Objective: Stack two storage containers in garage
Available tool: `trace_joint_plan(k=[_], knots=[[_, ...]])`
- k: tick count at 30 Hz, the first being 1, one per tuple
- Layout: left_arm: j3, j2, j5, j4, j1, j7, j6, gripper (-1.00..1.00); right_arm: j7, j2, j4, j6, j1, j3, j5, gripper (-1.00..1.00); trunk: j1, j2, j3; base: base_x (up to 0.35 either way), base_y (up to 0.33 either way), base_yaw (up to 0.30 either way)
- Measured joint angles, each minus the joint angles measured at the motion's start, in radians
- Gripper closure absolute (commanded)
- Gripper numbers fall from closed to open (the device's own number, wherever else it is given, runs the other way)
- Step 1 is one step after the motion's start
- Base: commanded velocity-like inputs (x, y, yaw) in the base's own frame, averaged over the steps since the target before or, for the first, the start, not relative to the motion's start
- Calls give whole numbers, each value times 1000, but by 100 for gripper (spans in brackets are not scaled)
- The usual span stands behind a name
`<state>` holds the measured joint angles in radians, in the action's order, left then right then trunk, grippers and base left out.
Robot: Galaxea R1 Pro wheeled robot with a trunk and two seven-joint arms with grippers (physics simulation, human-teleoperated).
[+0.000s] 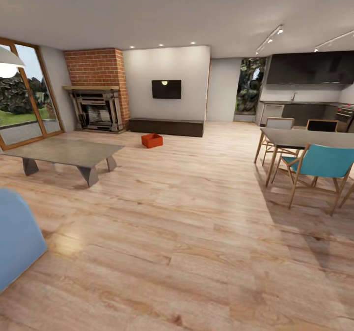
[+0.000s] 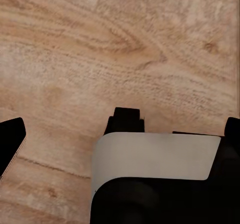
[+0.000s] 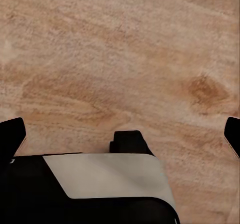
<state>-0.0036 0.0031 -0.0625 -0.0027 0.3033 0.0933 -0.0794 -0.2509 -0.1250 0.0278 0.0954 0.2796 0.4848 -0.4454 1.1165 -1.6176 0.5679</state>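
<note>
The wood-plank floor (image 1: 196, 252) lies closest, pale and grained, running from underfoot all the way across the living room; at the near left edge a rounded blue sofa corner (image 1: 17, 237) cuts into sight. Past it stands a low grey coffee table (image 1: 64, 151) on angled legs, and to the right a dining table (image 1: 314, 138) with a turquoise chair (image 1: 322, 164) pulled up beside it and other chairs around it; behind that runs a dark kitchen (image 1: 309, 82) along the far right wall. On the left wall are wood-framed glass doors (image 1: 24, 95) with greenery outside; next to them rises the red-brick fireplace (image 1: 98, 90); a long dark low cabinet (image 1: 166, 127) sits under a wall television (image 1: 166, 89). One orange-red storage container (image 1: 152, 140) rests on the planks just in front of that cabinet, well apart from the coffee table; it is small at this range, and I cannot make out a second one.

Down at the wrists, the left gripper (image 2: 122, 129) hangs over bare planks, its dark fingertips spread far to either side with nothing between them; the right gripper (image 3: 122, 131) hangs likewise, spread wide and empty above the wood.
</note>
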Motion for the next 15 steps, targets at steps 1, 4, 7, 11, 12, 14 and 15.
trace_joint_plan(k=[1, 4, 7, 11, 12, 14, 15], knots=[[0, 0, 0, 0, 0, 0, 0, -100, 0, 0, 0, 0, 0, 0, 0, -100, 0, 0, 0, 323, 0, 0], [0, 0, 0, 0, 0, 0, 0, -100, 0, 0, 0, 0, 0, 0, 0, -100, 0, 0, 0, 323, 0, 0], [0, 0, 0, 0, 0, 0, 0, -100, 0, 0, 0, 0, 0, 0, 0, -100, 0, 0, 0, 323, 0, 0], [0, 0, 0, 0, 0, 0, 0, -100, 0, 0, 0, 0, 0, 1, 0, -100, 0, 0, 0, 323, 0, 0], [0, 0, 0, 0, 0, 0, 0, -100, 0, 0, 0, 0, 0, 1, 0, -100, 0, 0, 0, 323, 0, 0], [0, 0, 0, 0, 0, 0, 0, -100, 0, 0, 0, 0, 0, 0, 0, -100, 0, 0, 0, 323, 0, 0], [0, 0, 0, 0, 0, 0, 0, -100, 0, 0, 0, 0, 0, 0, 0, -100, 0, 0, 0, 323, 0, 0]])
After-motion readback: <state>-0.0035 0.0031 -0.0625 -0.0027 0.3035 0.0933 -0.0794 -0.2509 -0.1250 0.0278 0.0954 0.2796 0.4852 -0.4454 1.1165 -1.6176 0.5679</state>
